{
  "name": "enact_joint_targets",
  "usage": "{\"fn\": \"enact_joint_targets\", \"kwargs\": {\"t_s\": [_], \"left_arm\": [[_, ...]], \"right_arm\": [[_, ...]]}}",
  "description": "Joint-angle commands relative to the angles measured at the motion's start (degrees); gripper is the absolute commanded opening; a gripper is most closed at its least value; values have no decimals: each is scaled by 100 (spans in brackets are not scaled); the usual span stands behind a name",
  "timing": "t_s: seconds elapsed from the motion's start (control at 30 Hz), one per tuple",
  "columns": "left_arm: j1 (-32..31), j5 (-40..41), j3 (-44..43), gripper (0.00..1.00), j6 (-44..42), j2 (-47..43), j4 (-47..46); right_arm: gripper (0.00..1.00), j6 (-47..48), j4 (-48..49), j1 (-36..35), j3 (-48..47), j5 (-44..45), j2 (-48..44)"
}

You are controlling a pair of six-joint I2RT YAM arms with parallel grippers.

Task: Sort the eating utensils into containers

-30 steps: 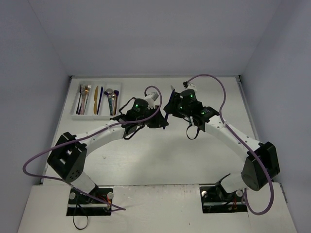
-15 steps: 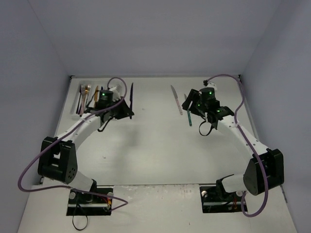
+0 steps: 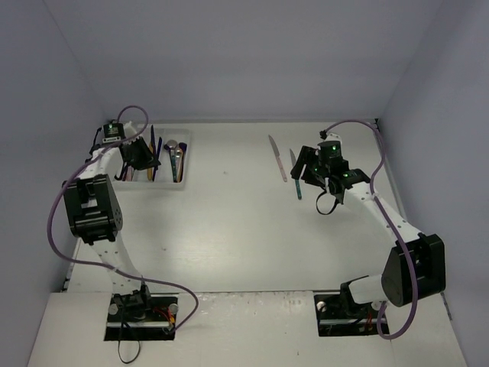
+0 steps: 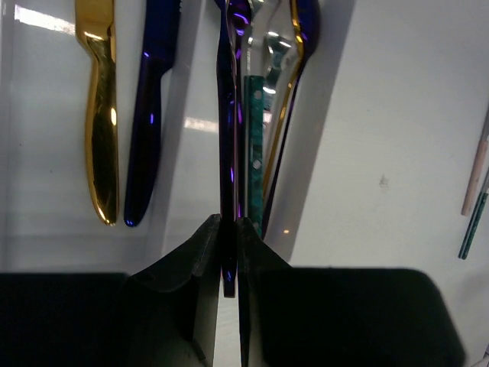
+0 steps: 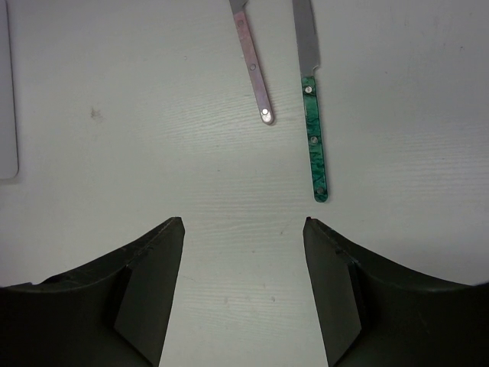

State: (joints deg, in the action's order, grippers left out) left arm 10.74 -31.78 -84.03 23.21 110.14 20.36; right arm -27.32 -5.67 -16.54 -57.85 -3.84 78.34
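The left gripper (image 4: 229,233) clamped a slim dark-purple metal utensil (image 4: 227,153) above the flat white plastic tray (image 4: 53,153). The right gripper (image 5: 243,225) hung open, empty, near the teal-handled steel knife (image 5: 315,149).

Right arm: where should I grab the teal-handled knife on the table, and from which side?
I'd take the teal-handled knife by the end half of its handle, straight down from above, jaws across its narrow width. It lies flat, handle end nearest the right gripper, and that half is clear of the pink-handled knife.
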Motion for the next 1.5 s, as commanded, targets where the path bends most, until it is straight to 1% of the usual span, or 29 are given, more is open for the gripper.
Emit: {"fn": "enact_joint_targets", "kwargs": {"t_s": [0.0, 0.17, 0.3, 0.37, 0.47, 0.63, 0.73, 0.83, 0.9, 0.97, 1.0, 1.13, 1.27, 1.33, 1.37, 1.47], "left_arm": [[114, -232, -924, 0, -354, 361, 497], [326, -222, -1318, 1, -271, 733, 734], [349, 87, -1534, 26, -429, 868, 1139], [349, 222, -1515, 35, -440, 834, 1172], [349, 460, -1463, 45, -440, 679, 1192], [333, 981, -1459, 53, -465, 298, 1327], [286, 1262, -1399, 54, -519, -117, 1384], [175, 1461, -1136, 57, -517, -731, 1383], [-2, 1674, -881, 59, -511, -1333, 1358], [-339, 1968, -482, 61, -478, -1816, 1287], [-578, 2094, -336, 63, -527, -1950, 1174], [-1591, 2728, 642, 66, -625, -3034, 991], [-2198, 3116, 1589, 70, -627, -3734, 882], [-2431, 3299, 1722, 70, -669, -3971, 882], [-2615, 3416, 1947, 71, -677, -4181, 882], [-2879, 3562, 2351, 71, -639, -4558, 873]], "right_arm": [[61, 171, 110, 63, -33, -144, 57], [61, 243, 101, 89, 18, -152, 90], [61, 280, 101, 90, 20, -119, 197], [61, 292, 101, 89, 2, -56, 234], [61, 311, 101, 96, 2, 156, 284], [61, 425, 85, 89, -105, 615, 580], [61, 524, 75, 89, -261, 717, 896], [60, 602, 55, 78, -509, 851, 1281], [60, 656, 49, 80, -684, 901, 1520], [59, 692, 37, 74, -862, 943, 1870], [58, 710, 31, 80, -963, 981, 1947], [55, 813, 23, 72, -1271, 1140, 2521], [52, 923, 22, 80, -1547, 1157, 2902], [51, 967, 13, 80, -1636, 1139, 3047], [49, 983, 13, 81, -1688, 1129, 3181], [45, 983, 13, 83, -1867, 1007, 3417]]}}
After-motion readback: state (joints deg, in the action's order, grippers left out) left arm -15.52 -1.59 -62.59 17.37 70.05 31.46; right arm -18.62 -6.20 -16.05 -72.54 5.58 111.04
